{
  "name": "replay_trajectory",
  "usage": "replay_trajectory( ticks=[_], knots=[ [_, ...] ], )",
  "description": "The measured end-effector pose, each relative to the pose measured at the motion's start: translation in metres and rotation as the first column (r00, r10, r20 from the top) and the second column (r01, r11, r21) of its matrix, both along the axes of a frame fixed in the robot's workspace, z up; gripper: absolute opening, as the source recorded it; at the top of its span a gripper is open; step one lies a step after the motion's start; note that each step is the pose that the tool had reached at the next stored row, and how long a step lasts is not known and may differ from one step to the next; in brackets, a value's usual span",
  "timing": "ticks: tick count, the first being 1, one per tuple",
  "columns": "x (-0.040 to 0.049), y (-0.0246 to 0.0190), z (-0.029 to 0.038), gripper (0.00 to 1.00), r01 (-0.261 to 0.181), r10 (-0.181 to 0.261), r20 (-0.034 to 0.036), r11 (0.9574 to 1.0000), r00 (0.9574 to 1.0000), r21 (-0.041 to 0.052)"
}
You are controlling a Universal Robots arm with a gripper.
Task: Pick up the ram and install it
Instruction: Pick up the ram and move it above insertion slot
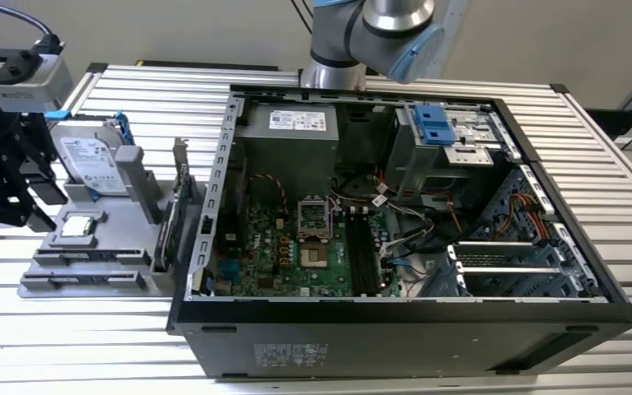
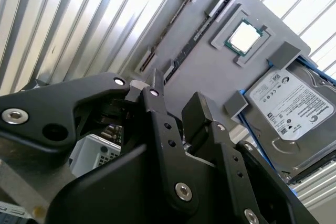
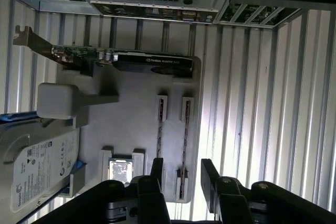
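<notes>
**Gripper open above the holder, ram seated in its slot**

In the exterior view, the slatted metal table (image 1: 75, 346) carried everything you were working with. The open computer case (image 1: 404, 337) filled the middle of it, with the arm (image 1: 388, 29) rising at the case's twelve o'clock.

At nine o'clock of the case lay the grey holder (image 1: 96, 247) (image 2: 210, 72) (image 3: 131, 119), just beside the case wall. The silver hard drive (image 1: 91, 160) (image 2: 291, 106) (image 3: 37, 166), in its blue frame, leaned at the holder's twelve o'clock end. The expansion card (image 1: 178, 206) (image 3: 131, 61) stood on edge along the holder's three o'clock side, between holder and case.

Your gripper (image 1: 9, 189) (image 2: 176, 93) (image 3: 182, 174) hung at about nine o'clock of the holder in the exterior view. In both wrist views its two black fingers (image 3: 210, 174) stood apart with nothing held between them, so you could read the hand as open and empty.

The ram (image 2: 185, 52) (image 3: 184, 145), a thin dark stick, sat on edge in one of two parallel slots in the holder. These slots lay at the holder's six o'clock end in the exterior view. In the first wrist view the gap between the fingertips lined up over the near end of that slot. Whether a finger touched the ram, you could not tell.

The square processor chip (image 1: 80, 224) (image 2: 244, 36) (image 3: 119, 170) rested in its own recess, between the ram slots and the hard drive.
</notes>
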State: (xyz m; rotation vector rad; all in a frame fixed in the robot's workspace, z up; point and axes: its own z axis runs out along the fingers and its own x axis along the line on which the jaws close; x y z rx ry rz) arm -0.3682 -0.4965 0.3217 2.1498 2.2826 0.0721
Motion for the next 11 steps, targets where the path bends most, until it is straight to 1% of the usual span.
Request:
replay_trajectory(
  ticks=[11],
  knots=[
    [-0.0002, 0.0001, -0.0051, 1.00, 0.000, 0.000, -0.0016, 1.0000, 1.0000, -0.0001]
  ],
)
